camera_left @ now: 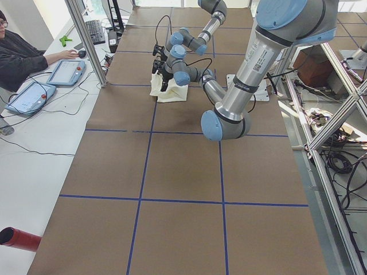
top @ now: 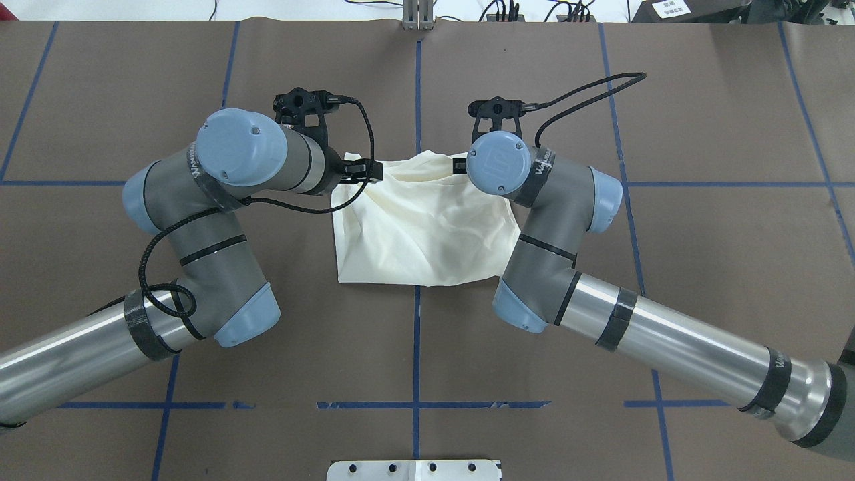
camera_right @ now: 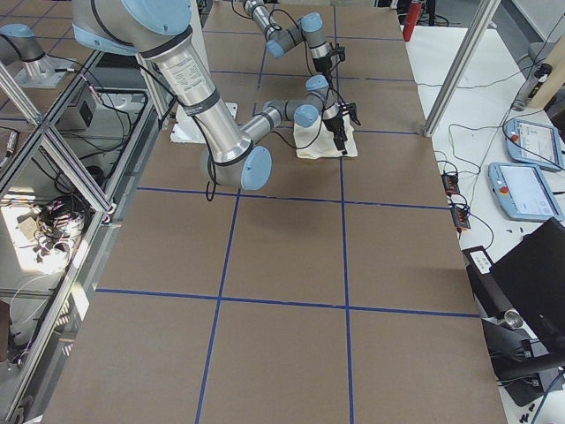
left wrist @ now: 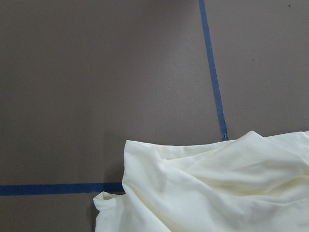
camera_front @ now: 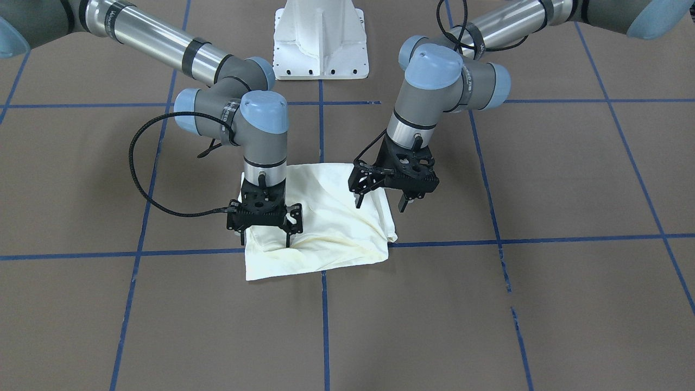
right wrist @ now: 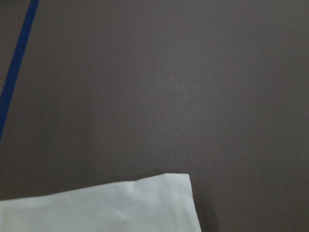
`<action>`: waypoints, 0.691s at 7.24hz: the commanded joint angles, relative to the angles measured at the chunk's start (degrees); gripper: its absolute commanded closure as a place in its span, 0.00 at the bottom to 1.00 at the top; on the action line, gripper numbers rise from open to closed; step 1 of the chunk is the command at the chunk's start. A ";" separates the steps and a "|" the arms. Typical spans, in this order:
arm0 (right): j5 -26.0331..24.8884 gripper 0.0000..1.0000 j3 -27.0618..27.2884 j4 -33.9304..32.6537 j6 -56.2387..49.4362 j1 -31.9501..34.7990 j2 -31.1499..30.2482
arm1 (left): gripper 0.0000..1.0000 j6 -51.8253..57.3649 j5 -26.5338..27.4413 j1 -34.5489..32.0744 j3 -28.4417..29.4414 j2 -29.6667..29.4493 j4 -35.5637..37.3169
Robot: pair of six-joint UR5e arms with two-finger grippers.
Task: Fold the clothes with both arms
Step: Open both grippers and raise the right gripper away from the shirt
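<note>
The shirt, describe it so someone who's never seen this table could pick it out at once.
On the brown, blue-taped table, find the white pedestal base at the robot's edge. In front of it, beneath the jaws of the left arm and right arm, lies the shirt, folded into a rough square. Nothing else there is pale cream cloth.

Front and overhead cameras look steeply down from opposite sides of the table [camera_front: 543, 179], sharing the shirt [camera_front: 326, 228] mid-frame; side cameras stand far off, wrist cameras close above its edges.
</note>
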 commanded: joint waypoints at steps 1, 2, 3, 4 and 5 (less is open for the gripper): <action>2.75 0.00 -1.89 0.13 0.38 3.13 0.24 | 0.00 -0.15 0.00 0.10 0.04 0.01 0.01; 8.26 0.00 -1.80 0.13 1.17 5.93 1.90 | 0.00 -0.59 0.00 0.36 -0.04 -0.08 0.01; 13.80 0.00 -0.76 0.13 1.09 8.40 2.26 | 0.00 -0.76 -0.09 0.89 -0.57 0.53 -2.16; 17.60 0.00 0.90 0.22 0.74 9.38 2.27 | 0.00 -1.55 0.00 3.41 -1.09 3.23 -8.71; 17.89 0.00 2.31 0.14 0.83 9.48 2.00 | 0.00 -4.43 0.09 5.53 -0.66 6.39 -16.17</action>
